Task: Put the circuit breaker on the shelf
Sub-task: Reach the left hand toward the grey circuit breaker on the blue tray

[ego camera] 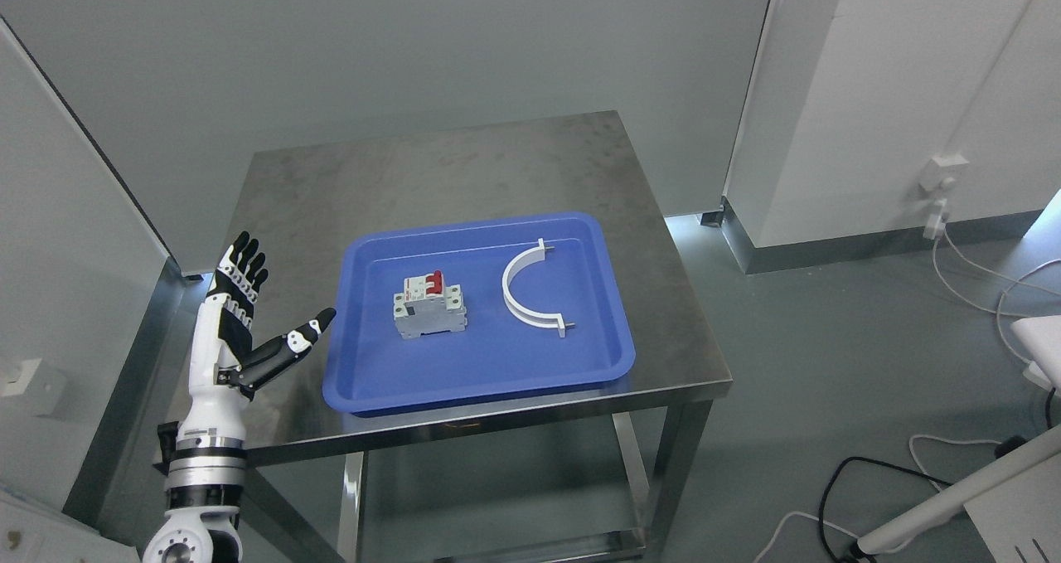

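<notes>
A grey circuit breaker with red switches lies in the left half of a blue tray on a steel table. My left hand is raised over the table's left edge, to the left of the tray, with fingers spread and thumb pointing toward the tray; it holds nothing. The breaker is about half a hand's length to the right of the thumb tip. The right arm is out of view.
A white curved plastic piece lies in the tray's right half. The table has a lower shelf under the top. Grey panels stand at the left and back. Cables trail on the floor at the right.
</notes>
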Motion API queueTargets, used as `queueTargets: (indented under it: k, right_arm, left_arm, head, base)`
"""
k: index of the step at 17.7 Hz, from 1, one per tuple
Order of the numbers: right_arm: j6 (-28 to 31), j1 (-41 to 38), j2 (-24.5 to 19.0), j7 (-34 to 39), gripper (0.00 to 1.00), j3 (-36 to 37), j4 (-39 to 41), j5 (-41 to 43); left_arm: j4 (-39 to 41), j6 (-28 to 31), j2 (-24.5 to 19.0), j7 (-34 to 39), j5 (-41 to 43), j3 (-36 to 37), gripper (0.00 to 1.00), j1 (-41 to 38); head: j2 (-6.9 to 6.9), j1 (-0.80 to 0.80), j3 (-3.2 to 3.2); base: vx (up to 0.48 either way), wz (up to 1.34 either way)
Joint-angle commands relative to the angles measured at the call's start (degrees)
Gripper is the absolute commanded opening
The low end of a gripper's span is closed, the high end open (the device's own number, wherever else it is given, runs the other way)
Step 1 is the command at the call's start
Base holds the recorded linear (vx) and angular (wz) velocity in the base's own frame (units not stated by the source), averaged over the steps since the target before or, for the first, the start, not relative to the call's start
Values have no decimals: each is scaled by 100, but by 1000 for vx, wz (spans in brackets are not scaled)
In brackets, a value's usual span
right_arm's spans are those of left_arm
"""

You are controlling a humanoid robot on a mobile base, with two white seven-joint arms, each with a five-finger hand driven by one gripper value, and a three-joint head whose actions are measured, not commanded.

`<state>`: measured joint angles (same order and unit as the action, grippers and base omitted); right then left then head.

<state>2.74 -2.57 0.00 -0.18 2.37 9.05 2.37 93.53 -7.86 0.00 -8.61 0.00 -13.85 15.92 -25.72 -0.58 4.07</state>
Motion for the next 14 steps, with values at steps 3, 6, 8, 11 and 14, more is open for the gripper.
queueTargets:
  k: [3, 6, 8, 11, 14]
  right_arm:
    - [-2, -7, 100, 0, 100, 0, 0, 0]
    - [-2, 2, 100, 0, 100, 0, 0, 0]
    - [-2, 2, 100, 0, 100, 0, 0, 0]
    - [-2, 2, 100, 0, 100, 0, 0, 0]
    - [-2, 2, 100, 0, 100, 0, 0, 0]
  left_arm:
    - [201, 12, -100, -1, 0, 260, 100, -10]
    - [122, 39, -903, -193, 0, 181, 100, -28]
    - [95, 48, -1299, -552, 0, -11, 100, -80]
    - [95, 48, -1739, -1299, -9, -145, 100, -326]
    - [51, 91, -1820, -2178, 17, 4, 100, -257]
  head:
    - [0, 0, 0]
    - [0, 0, 0]
    - [0, 0, 0]
    - [0, 0, 0]
    - [0, 0, 0]
  base:
    - [61, -75]
    - [73, -103]
    - [67, -73]
    - [69, -47]
    - [42, -42]
